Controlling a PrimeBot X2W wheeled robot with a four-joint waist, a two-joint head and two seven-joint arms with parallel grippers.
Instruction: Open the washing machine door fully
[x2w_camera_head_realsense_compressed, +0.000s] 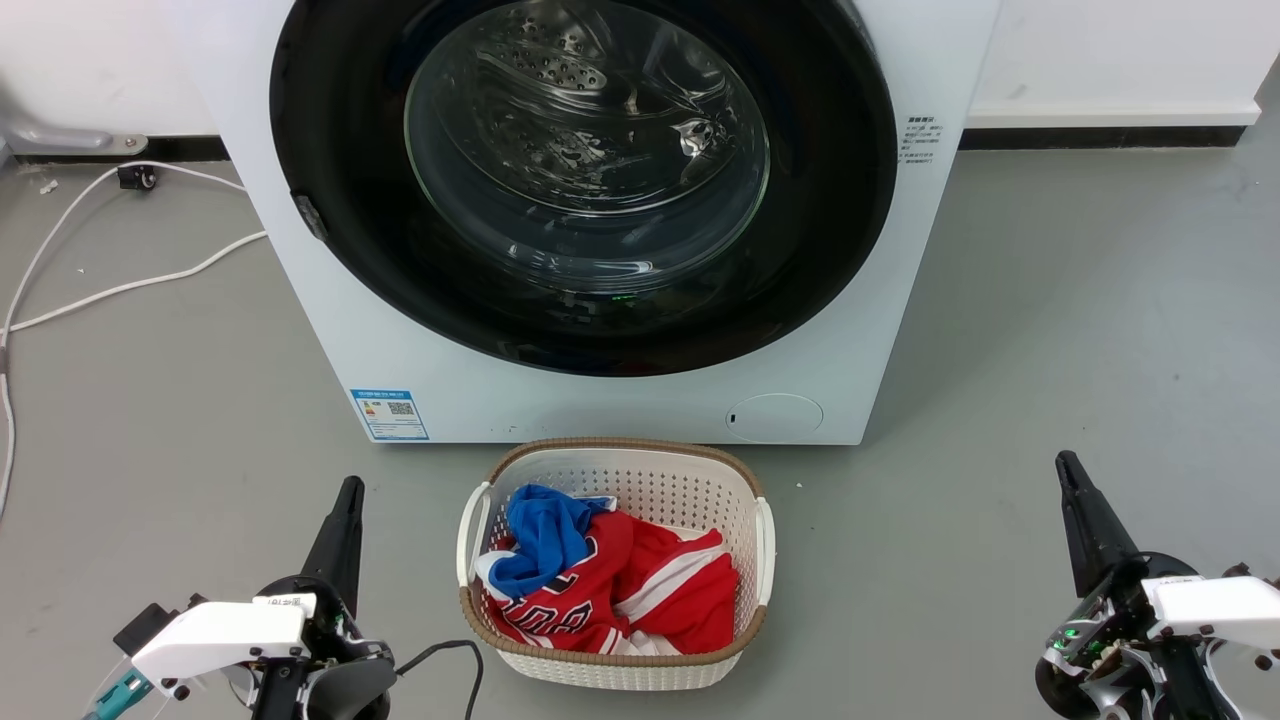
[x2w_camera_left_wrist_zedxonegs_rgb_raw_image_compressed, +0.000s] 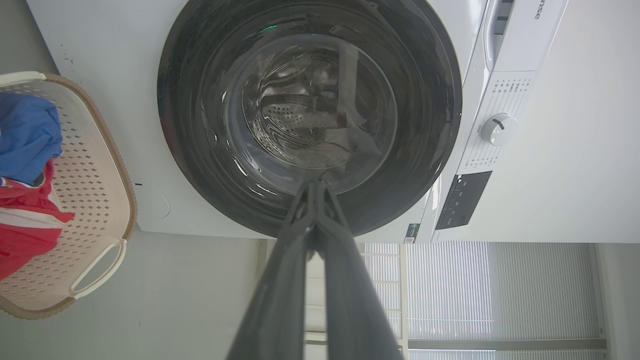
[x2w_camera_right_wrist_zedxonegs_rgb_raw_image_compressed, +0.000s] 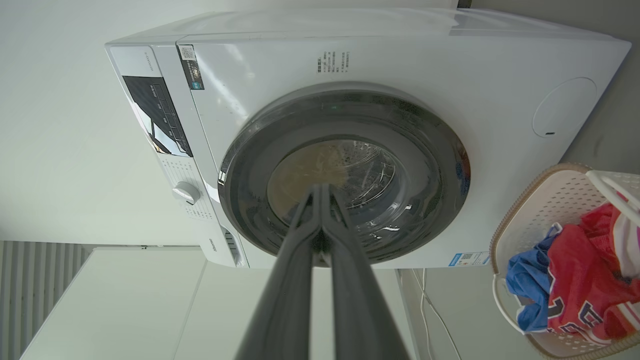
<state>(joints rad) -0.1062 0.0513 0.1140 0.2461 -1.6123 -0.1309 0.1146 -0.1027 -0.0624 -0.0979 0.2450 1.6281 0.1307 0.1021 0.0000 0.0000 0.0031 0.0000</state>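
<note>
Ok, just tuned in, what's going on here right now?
Nothing is being handled yet. The washing machine door sits closed against the washing machine. The left gripper and right gripper both hang low, shut and empty, either side of a white laundry basket holding a red jersey and a blue garment, which stands on the floor in front of the washer. Neither gripper touches the door.
</note>
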